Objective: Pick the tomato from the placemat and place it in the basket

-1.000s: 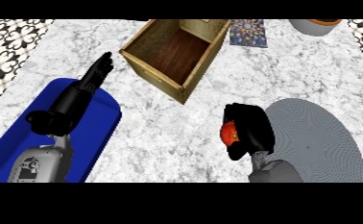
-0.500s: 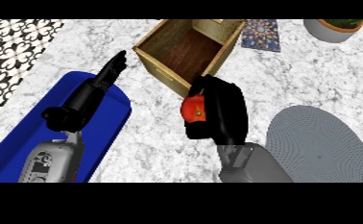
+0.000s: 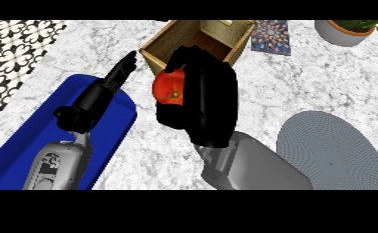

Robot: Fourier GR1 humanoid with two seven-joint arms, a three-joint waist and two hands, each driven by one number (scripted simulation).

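A red tomato (image 3: pixel 169 88) sits in my right hand (image 3: pixel 203 99), whose black fingers curl round it. The hand is raised over the counter just in front of the wooden basket (image 3: pixel 161 44), partly covering its near wall. The basket is an open box at the top centre. The grey round placemat (image 3: pixel 328 149) lies at the lower right with nothing on it. My left hand (image 3: pixel 103 89) rests open over the blue tray, fingers straight and pointing toward the basket's left corner.
A blue tray (image 3: pixel 111 127) lies at the lower left under the left forearm. A patterned coaster (image 3: pixel 269 37) lies right of the basket. A potted plant (image 3: pixel 343 31) stands at the top right. Patterned tiles (image 3: pixel 22 47) border the counter's left.
My right hand has carried the tomato from the placemat leftward and up, now reaching the basket's front. The view has shifted slightly. The left hand stays put.
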